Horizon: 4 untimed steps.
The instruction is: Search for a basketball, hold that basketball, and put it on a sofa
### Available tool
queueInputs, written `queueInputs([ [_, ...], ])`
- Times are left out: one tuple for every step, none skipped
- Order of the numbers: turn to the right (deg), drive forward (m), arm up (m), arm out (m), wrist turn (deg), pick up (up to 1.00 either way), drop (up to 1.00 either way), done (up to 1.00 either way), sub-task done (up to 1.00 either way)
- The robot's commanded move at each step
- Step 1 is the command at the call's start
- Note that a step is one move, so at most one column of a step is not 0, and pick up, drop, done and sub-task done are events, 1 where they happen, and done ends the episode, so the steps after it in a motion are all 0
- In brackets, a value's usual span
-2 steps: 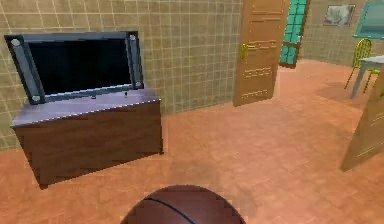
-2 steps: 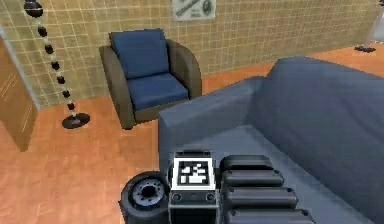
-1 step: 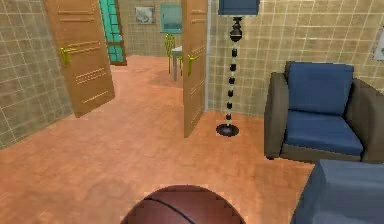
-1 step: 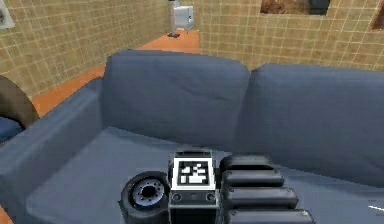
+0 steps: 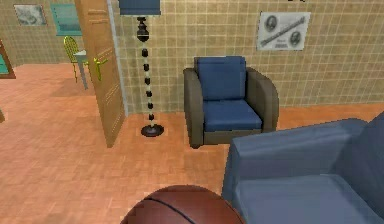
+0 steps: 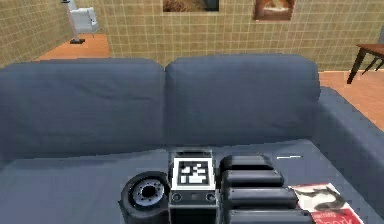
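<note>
Tiled walls and an orange floor surround the dark blue sofa [image 6: 120,110], with a blue armchair [image 5: 228,98] farther off. The arm [image 6: 255,185] lies over the near seat. The basketball [image 5: 182,207] sits at the forward view's near edge, left of the sofa. The gripper [image 6: 148,194] holds the ball. This is probably the placing step: next, settle the ball on the cushion, clear of the magazine [image 6: 325,202].

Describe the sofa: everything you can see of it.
The sofa is dark blue-grey, fabric-looking, with two wide back cushions side by side and a padded armrest at the arm side view's right. It stands on the orange floor, clear of the tiled wall. A red-and-white magazine lies flat on its seat; the robot's arm extends over the seat.
</note>
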Motion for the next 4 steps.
queueInputs([
  [0.0, 0.00, 0.00, 0.42, 0.0, 0.00, 0.00, 0.00, 0.00],
  [0.0, 0.00, 0.00, 0.00, 45.0, 0.00, 0.00, 0.00, 0.00],
  [0.0, 0.00, 0.00, 0.00, 45.0, 0.00, 0.00, 0.00, 0.00],
  [0.0, 0.00, 0.00, 0.00, 42.0, 0.00, 0.00, 0.00, 0.00],
])
